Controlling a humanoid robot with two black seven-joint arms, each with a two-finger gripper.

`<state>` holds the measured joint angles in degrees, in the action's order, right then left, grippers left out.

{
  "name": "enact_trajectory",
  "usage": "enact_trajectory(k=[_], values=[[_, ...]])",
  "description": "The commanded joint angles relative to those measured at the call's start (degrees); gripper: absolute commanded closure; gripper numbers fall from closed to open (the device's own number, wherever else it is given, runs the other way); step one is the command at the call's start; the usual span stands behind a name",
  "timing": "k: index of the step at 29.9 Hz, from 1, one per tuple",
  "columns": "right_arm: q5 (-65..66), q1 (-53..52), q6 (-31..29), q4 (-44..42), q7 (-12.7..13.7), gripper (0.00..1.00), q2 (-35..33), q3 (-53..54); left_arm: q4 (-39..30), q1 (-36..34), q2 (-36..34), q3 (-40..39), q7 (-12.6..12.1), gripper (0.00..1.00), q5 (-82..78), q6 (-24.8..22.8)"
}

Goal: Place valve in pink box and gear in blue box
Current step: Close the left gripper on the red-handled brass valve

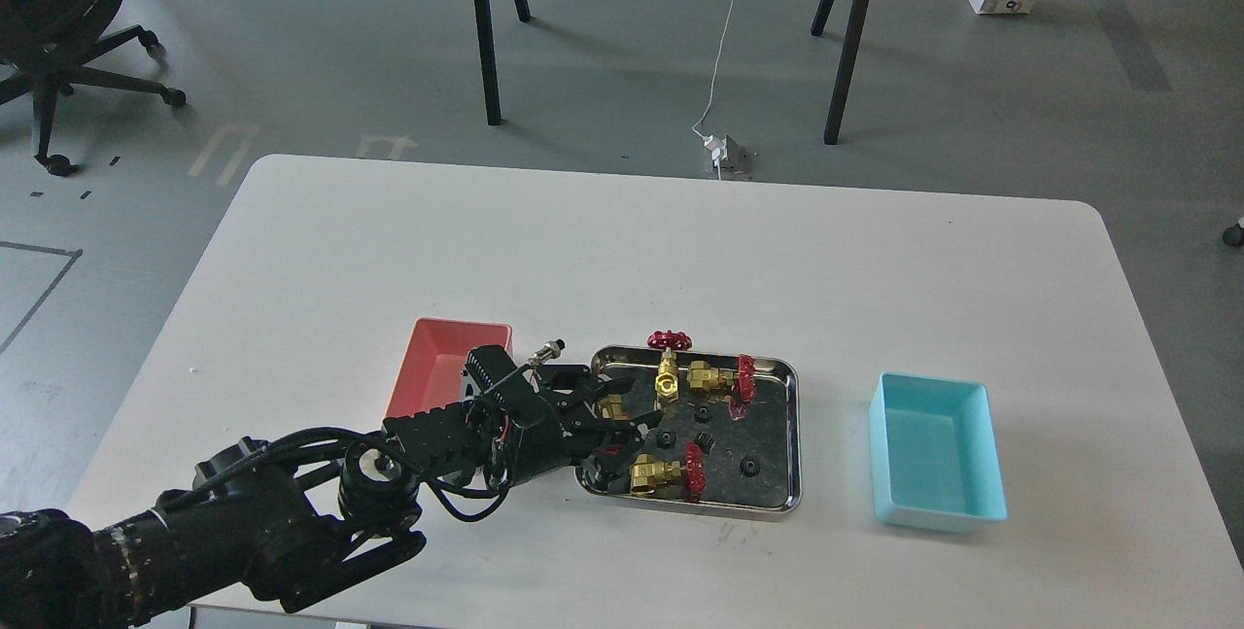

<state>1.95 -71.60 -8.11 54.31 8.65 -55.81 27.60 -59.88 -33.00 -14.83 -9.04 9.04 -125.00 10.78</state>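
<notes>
A: Why does your left gripper [614, 422] stand at the left end of the shiny steel tray [792, 435]?

B: Because a small brass valve with a red handwheel [612, 405] lies there, and the salmon-pink open plastic box [437, 357] is just beside that end, so you carry it only a short way. The fingers look spread around the valve, but if they already press it I cannot tell (the black parts hide the contact).

A: And the other pieces?

B: Three more valves are in the tray: one upright at the far edge [669, 366], one lying beside it [719, 378], one near the front edge [666, 475]. The tiny black gears [749, 465] lie between them. The light cyan box [938, 462] waits near the right edge of the white tabletop [680, 250], well apart from the tray. Your right arm is not in view.
</notes>
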Motion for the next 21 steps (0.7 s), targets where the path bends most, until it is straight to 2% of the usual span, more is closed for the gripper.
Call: enact_trajectory(k=[1, 5, 10, 15, 17, 19, 20, 21], values=[[0.2, 0.2, -0.1, -0.4, -0.2, 0.01, 0.1, -0.5, -0.8, -0.1, 0.3, -0.5, -0.3, 0.83, 0.0, -0.1], [0.2, 0.1, -0.1, -1.3, -0.1, 0.01, 1.0, -0.5, -3.5, -0.1, -0.7, -3.5, -1.2, 0.85, 0.0, -0.1], [0.5, 0.1, -0.2, -1.5, -0.1, 0.01, 1.1, -0.6, -8.0, 0.0, -5.1, -11.6, -1.9, 0.85, 0.0, -0.3], [0.5, 0.0, -0.1, -1.8, -0.1, 0.01, 1.1, -0.6, -10.3, 0.6, -9.2, -11.9, -1.9, 0.85, 0.0, -0.2], [0.5, 0.0, -0.1, -1.8, -0.1, 0.01, 1.0, -0.6, -11.0, 1.3, -9.4, -11.3, -1.9, 0.80, 0.0, -0.3], [0.5, 0.0, -0.2, -1.8, 0.0, 0.01, 1.1, -0.6, -11.0, 3.6, -9.0, -10.9, -1.7, 0.52, 0.0, -0.3], [0.5, 0.0, -0.1, -1.8, 0.0, 0.01, 1.1, -0.6, -11.0, 4.7, -8.5, -10.7, -1.5, 0.19, 0.0, -0.3], [0.5, 0.0, -0.2, -1.8, 0.0, 0.01, 1.1, -0.6, -11.0, 5.6, -8.4, -10.6, -1.1, 0.04, 0.0, -0.1]])
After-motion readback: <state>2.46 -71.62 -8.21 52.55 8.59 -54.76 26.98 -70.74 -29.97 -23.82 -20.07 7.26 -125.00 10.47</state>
